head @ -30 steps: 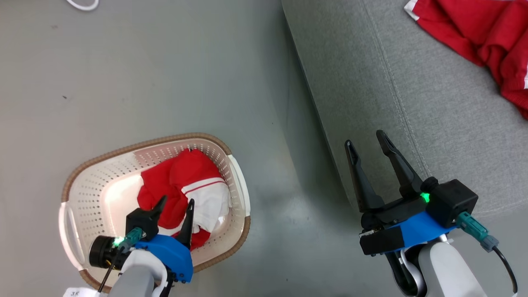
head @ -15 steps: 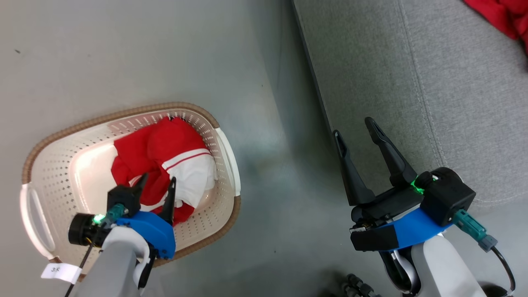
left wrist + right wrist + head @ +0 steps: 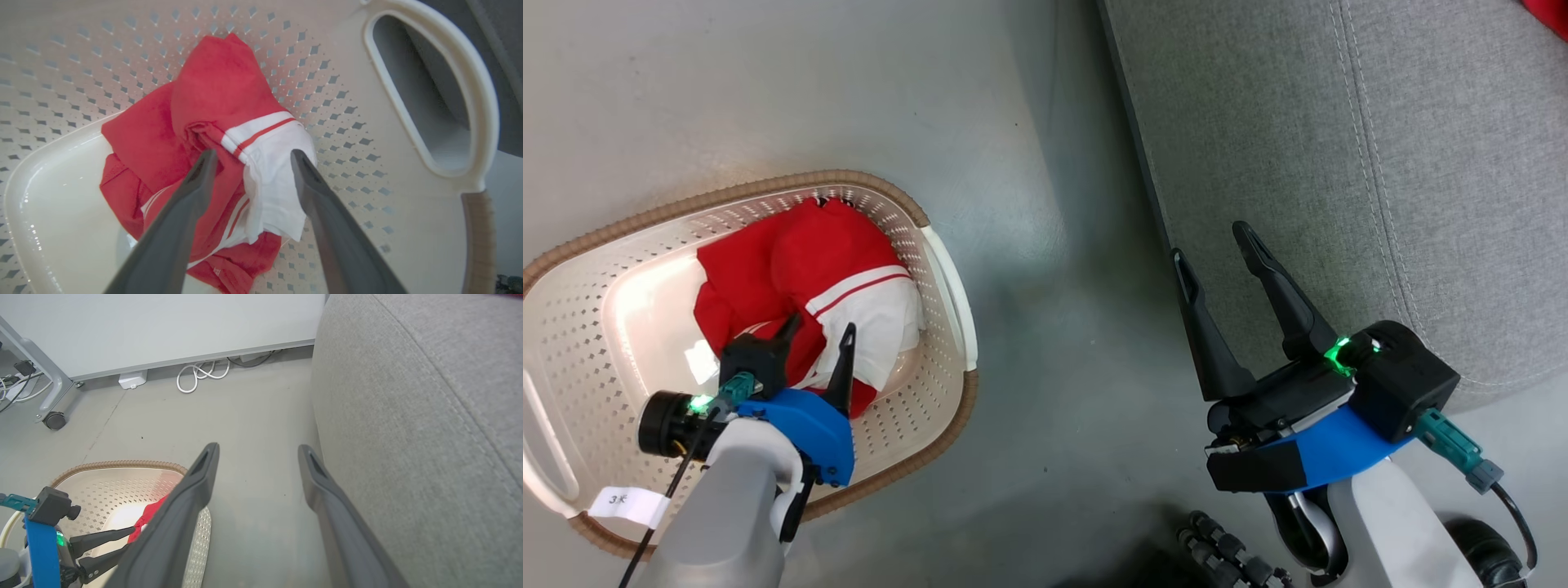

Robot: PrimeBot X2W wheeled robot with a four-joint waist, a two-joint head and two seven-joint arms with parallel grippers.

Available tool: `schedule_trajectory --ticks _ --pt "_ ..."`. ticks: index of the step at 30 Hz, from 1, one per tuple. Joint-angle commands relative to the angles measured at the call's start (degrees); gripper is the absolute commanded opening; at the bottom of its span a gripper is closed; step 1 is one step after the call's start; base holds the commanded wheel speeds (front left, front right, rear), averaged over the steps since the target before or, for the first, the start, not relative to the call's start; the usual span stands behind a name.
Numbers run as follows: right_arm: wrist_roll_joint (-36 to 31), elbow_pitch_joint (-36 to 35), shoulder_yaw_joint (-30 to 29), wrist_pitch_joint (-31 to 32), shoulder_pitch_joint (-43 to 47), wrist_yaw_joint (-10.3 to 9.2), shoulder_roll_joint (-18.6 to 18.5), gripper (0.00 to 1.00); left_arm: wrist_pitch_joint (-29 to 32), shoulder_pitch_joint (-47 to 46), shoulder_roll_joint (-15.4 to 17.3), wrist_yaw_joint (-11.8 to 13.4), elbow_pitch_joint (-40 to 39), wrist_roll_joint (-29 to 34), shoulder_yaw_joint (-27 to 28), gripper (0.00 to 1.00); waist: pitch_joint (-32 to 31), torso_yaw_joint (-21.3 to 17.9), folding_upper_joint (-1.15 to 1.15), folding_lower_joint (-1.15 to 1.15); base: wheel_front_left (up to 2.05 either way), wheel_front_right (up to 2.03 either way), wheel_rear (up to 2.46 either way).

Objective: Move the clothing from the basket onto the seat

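The clothing (image 3: 800, 278), red with a white striped panel, lies bunched in the cream basket (image 3: 580, 269) on the floor at the left. My left gripper (image 3: 820, 327) is open inside the basket. In the left wrist view its fingers straddle the clothing (image 3: 220, 102), with the left gripper (image 3: 253, 154) over the white panel; whether they touch the fabric I cannot tell. My right gripper (image 3: 1210, 243) hangs open and empty at the front edge of the grey seat (image 3: 1339, 163). The right wrist view has the right gripper (image 3: 257, 447) over bare floor beside the seat (image 3: 429, 416). More red clothing (image 3: 1553, 11) lies on the seat's far corner.
Grey floor separates the basket (image 3: 122, 477) from the seat. A coiled white cable (image 3: 200, 375) and a caster (image 3: 53, 419) of a wheeled frame stand by the far wall. A black ribbed cable (image 3: 1225, 555) sits near my base. The basket handle (image 3: 433, 94) is to the left gripper's right.
The head camera has moved: the whole picture has slid and the basket looks bigger and further left. Both grippers stay open, the left one over the clothing in the basket.
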Motion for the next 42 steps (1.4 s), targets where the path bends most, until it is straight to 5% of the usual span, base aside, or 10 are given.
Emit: schedule_trajectory --ticks 1,27,30,31,33,35,42 --pt "0.2 0.1 0.1 -0.3 -0.8 0.03 0.1 1.00 -0.3 -1.4 0.6 0.0 1.3 -0.1 0.0 1.00 0.5 -0.3 0.00 0.00 0.00 0.00 0.00" --pt "3.0 -2.4 2.1 -0.5 -1.6 0.03 0.1 1.00 -0.2 -9.1 1.8 1.9 9.9 -0.4 -0.7 0.99 6.8 -2.8 0.00 0.00 0.00 0.00 0.00" --pt "3.0 -2.4 1.9 -0.5 -1.5 0.03 0.1 1.00 -0.2 -9.4 1.8 2.2 10.1 -0.1 -1.1 0.74 6.8 -2.9 0.00 0.00 0.00 0.00 0.00" --pt "3.1 -2.4 1.9 -0.5 -1.5 0.03 0.1 1.00 -0.2 -9.6 1.9 2.2 10.2 0.0 -1.2 0.52 6.8 -2.9 0.00 0.00 0.00 0.00 0.00" --pt "3.1 -2.5 1.8 -0.5 -1.5 0.03 0.1 1.00 -0.3 -9.9 2.0 2.2 10.4 0.1 -1.3 0.31 6.7 -3.0 0.00 0.00 0.00 0.00 0.00" --pt "3.2 -2.6 1.7 -0.6 -1.4 0.03 0.1 1.00 -0.3 -10.0 2.0 2.2 10.7 0.0 -1.5 0.00 6.7 -3.0 0.00 0.00 0.00 0.00 0.00" --pt "3.3 -2.6 1.8 -0.6 -1.4 0.03 0.1 1.00 -0.3 -9.9 2.3 1.9 11.2 -0.4 -1.8 0.00 6.5 -3.2 0.00 0.00 0.00 0.00 0.00"
